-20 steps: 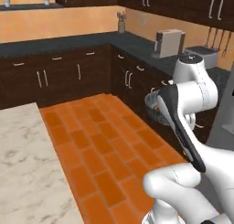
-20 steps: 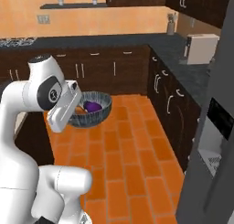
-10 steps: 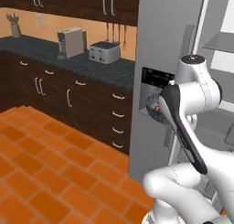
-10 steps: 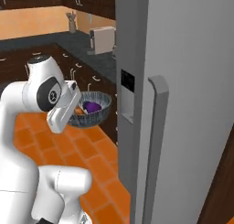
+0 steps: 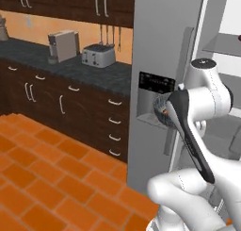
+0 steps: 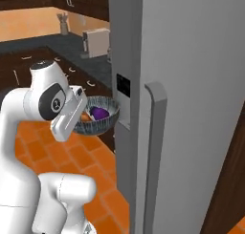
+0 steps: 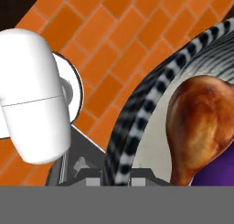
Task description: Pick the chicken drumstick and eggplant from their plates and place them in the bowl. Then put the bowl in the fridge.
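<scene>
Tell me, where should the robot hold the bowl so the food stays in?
Probably by the rim, as now: the hand is shut on the bowl rim from the robot's side. The thin wall fits between the fingers, and the bowl sits level, keeping the chicken drumstick and eggplant inside.

The white arm holds the bowl (image 6: 98, 121) raised above the orange tiled floor (image 6: 43, 149), just beside the grey fridge (image 6: 191, 85) and its dispenser panel (image 6: 123, 86). Inside lie the eggplant (image 6: 99, 113) and the chicken drumstick (image 6: 86, 117).
</scene>
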